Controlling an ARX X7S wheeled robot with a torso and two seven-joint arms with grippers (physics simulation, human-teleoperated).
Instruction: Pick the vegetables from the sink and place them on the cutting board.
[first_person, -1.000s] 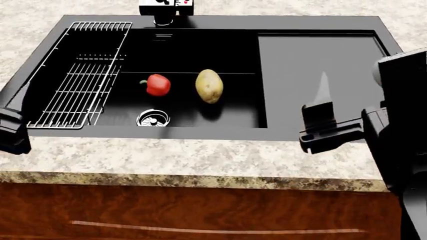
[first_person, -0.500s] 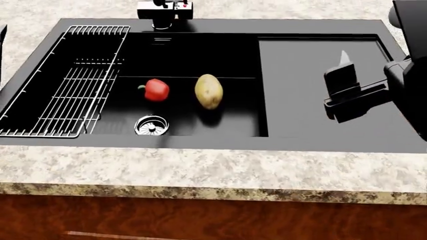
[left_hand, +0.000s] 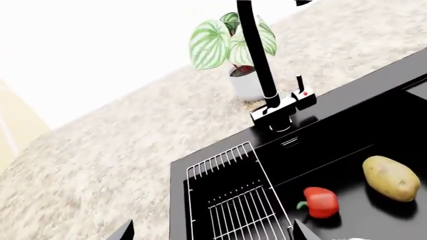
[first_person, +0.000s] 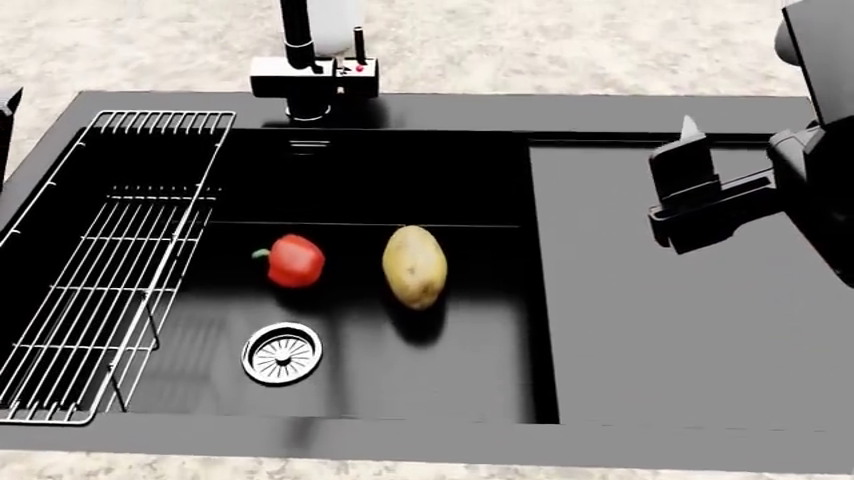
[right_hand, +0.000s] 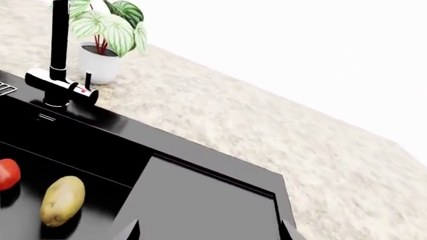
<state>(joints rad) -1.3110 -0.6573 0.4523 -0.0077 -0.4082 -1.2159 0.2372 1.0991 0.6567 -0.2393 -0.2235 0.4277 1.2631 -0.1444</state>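
**Two veggies wait in the black sink**

The speckled stone counter (first_person: 534, 50) is the biggest thing here. It goes all around the black sink (first_person: 400, 110). The sink has a deep bowl, and a flat dark drainboard (first_person: 667, 340) on the right side.

A wire rack (first_person: 107, 270) sits over the left end of the bowl. The tall black faucet (first_person: 314, 70) stands at the far edge of the sink, in the middle. Behind it, near the back of the counter, is a white pot with a green striped plant (left_hand: 230, 42).

The right gripper (first_person: 694, 195) hangs over the far part of the drainboard. It holds nothing. Its two finger tips peek into the right wrist view, spread apart. The left gripper (left_hand: 210, 231) shows only two dark tips in the left wrist view, also spread wide with nothing between them.

The tan potato (first_person: 414, 266) lies on the bowl floor, near the middle. The red bell pepper (first_person: 294, 260) sits just beside it on the left, not touching. The round silver drain (first_person: 282, 353) is closer to the near edge, below the pepper.
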